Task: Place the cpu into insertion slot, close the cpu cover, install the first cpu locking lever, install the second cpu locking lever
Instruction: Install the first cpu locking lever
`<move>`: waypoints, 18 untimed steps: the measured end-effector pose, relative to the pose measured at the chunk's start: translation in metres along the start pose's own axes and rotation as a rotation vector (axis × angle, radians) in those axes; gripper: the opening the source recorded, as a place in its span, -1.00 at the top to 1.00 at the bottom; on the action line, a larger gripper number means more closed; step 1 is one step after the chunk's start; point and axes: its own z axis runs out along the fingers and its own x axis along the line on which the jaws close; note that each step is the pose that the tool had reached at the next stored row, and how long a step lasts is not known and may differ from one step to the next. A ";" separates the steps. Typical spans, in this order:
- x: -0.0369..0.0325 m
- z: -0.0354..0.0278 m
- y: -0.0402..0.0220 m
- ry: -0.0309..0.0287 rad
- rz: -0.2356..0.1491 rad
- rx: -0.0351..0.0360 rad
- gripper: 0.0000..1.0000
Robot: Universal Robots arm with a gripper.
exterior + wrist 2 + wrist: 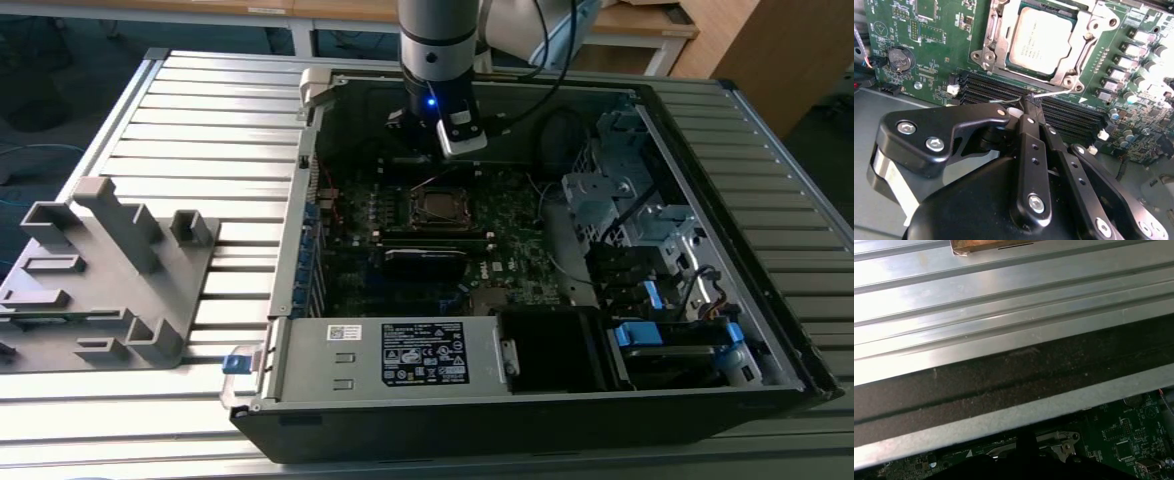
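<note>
Cpu (1040, 41) seated in slot (985, 56), cover (1081, 40) down over it. Fingers (1026, 132) clenched together, tips touching thin lever (1059, 92) between slot and memory slots (999, 90). Case (400, 425) lies open on table (200, 130).

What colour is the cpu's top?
The cpu has a dull pale grey metal top with faint dark print. It shows best in the second wrist view.

You are looking at the grey-topped cpu (1041, 42) lying flat in the insertion slot (988, 55), with the silver cpu cover (1081, 50) sitting down around it.
</note>
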 end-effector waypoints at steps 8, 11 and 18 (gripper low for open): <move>0.0001 0.0018 -0.0003 -0.0178 0.000 -0.0051 0.79; 0.0002 0.0023 -0.0003 -0.0230 0.038 -0.0023 0.79; 0.0002 0.0033 -0.0005 -0.0335 0.114 0.0030 0.79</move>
